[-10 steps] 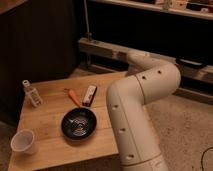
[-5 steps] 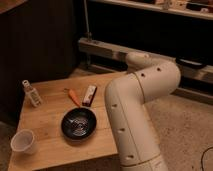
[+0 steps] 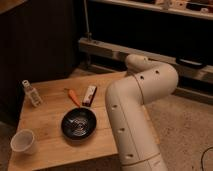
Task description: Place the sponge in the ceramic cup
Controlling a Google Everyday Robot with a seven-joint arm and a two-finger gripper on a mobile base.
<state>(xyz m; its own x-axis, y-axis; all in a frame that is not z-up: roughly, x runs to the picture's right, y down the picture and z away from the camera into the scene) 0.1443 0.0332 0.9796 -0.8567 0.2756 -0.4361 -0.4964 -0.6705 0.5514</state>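
Standing at the 3 o'clock side of the wooden table [image 3: 47, 117], the white robot arm [image 3: 131, 115] rises from the lower edge of the view, bends at a thick elbow, and then reaches back toward 12 o'clock. The gripper is at the far end of this arm, behind the bend, and it does not show from this camera, so I cannot tell if it is spread or pressed together, or if it carries something.

The ceramic cup [image 3: 23, 141] stands upright at about 8 o'clock on the table, close to the near left corner, with its mouth up. It is well apart from the other things. The sponge is not visible on the table; where it lies I cannot say.

Near the middle of the table, a little toward 6 o'clock, sits the black pan [image 3: 78, 123]. Beyond its rim toward 11 o'clock lies an orange carrot [image 3: 74, 96]; it is a separate thing from the pan. Just beside it, at 1 o'clock from the pan, lies the red-white-black bar [image 3: 89, 95], flat and pointing toward 12 o'clock. The small clear bottle [image 3: 31, 93] stands at 10 o'clock near the left edge, apart from all others.
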